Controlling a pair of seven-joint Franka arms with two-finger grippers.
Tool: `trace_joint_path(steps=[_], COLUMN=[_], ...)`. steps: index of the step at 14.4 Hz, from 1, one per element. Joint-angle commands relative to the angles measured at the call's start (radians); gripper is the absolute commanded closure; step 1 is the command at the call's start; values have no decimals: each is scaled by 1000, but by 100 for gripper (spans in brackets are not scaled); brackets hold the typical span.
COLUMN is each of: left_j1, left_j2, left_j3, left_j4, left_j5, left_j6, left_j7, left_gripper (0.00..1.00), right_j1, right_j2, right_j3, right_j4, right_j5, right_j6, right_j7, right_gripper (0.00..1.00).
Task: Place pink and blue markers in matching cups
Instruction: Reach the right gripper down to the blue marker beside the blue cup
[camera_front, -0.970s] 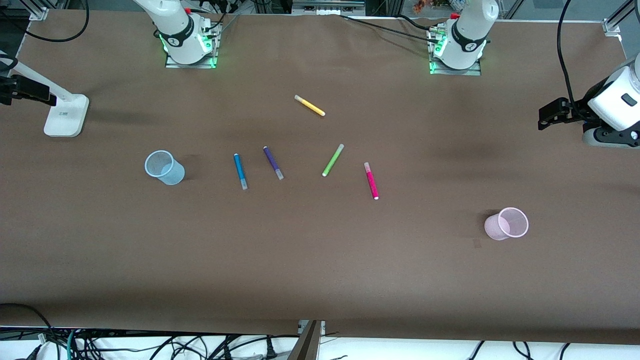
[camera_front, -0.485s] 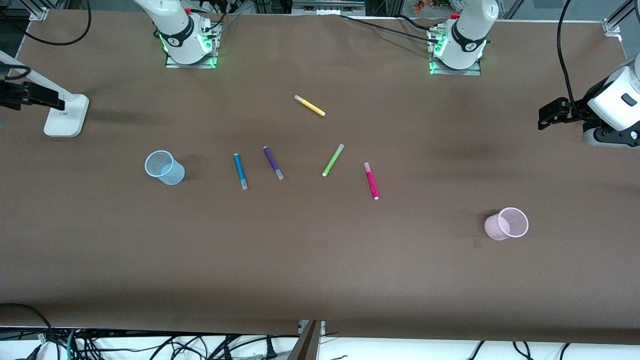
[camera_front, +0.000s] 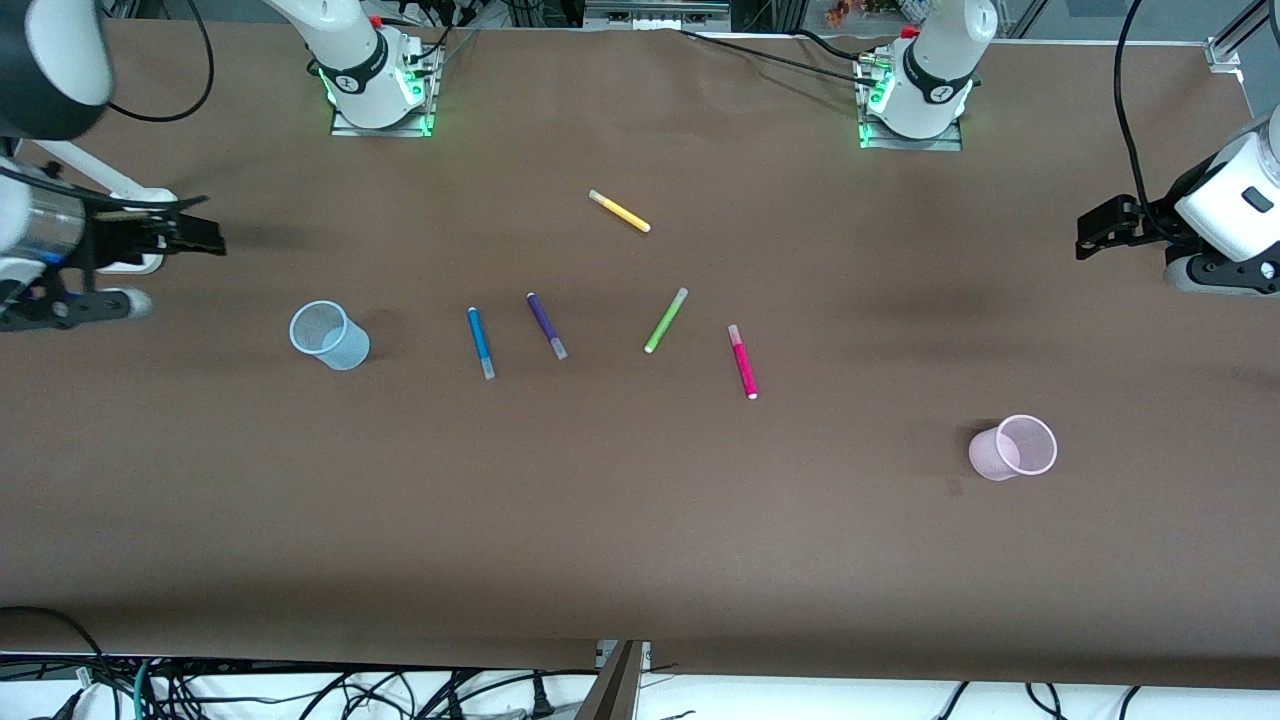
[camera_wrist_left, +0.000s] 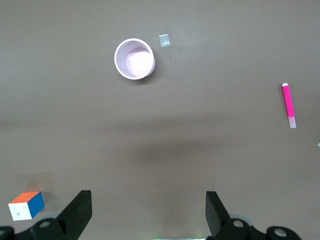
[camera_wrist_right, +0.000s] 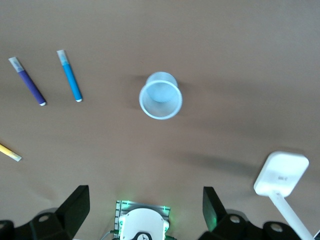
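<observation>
both arms high at the counter's ends, jaws spread wide and empty, markers untouched

nearest the front camera, toward the left arm's end, the pink cup (camera_front: 1013, 447) stands upright; farther off lies the pink marker (camera_front: 743, 361), its long axis running near to far, well apart from that cup and nearer to the left gripper (camera_front: 1085, 238), which waits over the counter's edge at that end. the blue marker (camera_front: 481, 342) lies likewise lengthwise near to far, between the purple marker (camera_front: 546, 325) and the blue cup (camera_front: 329, 336), and looks to be the right arm's pick: the right gripper (camera_front: 200, 238) hangs over its own end of the counter, by a white lamp base (camera_wrist_right: 281, 173). the counter (camera_front: 640, 540) is flat brown paper with ample room around each marker; the green marker (camera_front: 666, 320) and yellow marker (camera_front: 619, 211) lie farther still.
</observation>
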Motion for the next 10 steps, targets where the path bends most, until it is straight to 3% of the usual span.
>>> trace_joint_path(steps=[1, 10], left_j1=[4, 4], left_j2=[7, 7], left_j3=[-4, -4], left_j4=[21, 21], left_j5=[9, 9], left_j6=[-20, -20], left_j7=[22, 23], left_gripper=[0, 0], right_j1=[43, 167], right_j2=[23, 143], right_j3=[-5, -5], right_j4=[9, -23], right_j5=[16, 34], right_j6=[14, 188], right_j7=[6, 8], right_gripper=[0, 0])
